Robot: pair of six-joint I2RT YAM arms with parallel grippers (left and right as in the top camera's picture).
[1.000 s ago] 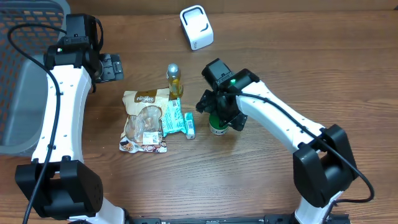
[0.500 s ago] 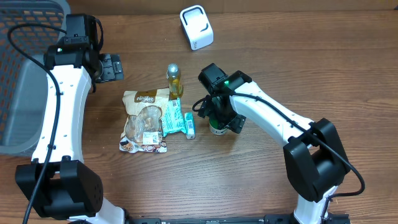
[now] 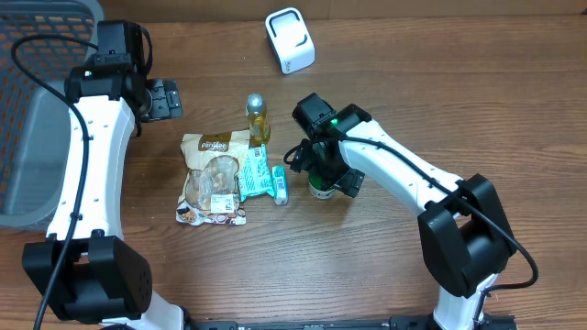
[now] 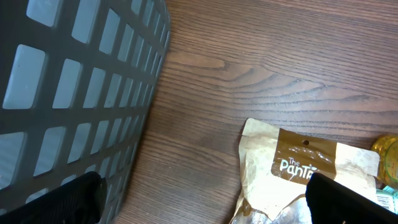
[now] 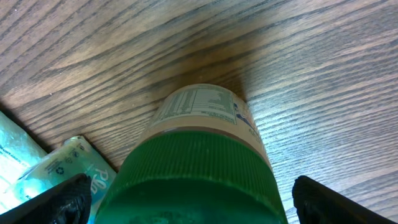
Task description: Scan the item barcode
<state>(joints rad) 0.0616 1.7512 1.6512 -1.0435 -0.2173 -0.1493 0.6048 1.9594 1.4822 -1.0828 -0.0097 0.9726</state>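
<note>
Spanning the overhead view, the wooden table (image 3: 514, 101) has a grey basket (image 3: 37, 110) at its left edge, and near it the left gripper (image 3: 168, 98) hangs released and empty. The right wrist view shows the printed label on the green-lidded jar (image 5: 199, 118). The jar stands upright beside the tissue pack (image 5: 37, 168), between the right gripper's (image 3: 323, 176) spread fingers (image 5: 62, 199).

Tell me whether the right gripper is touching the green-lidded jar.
Apart. Right wrist view: the open right gripper straddles the green-lidded jar, a gap showing inside each finger.
</note>
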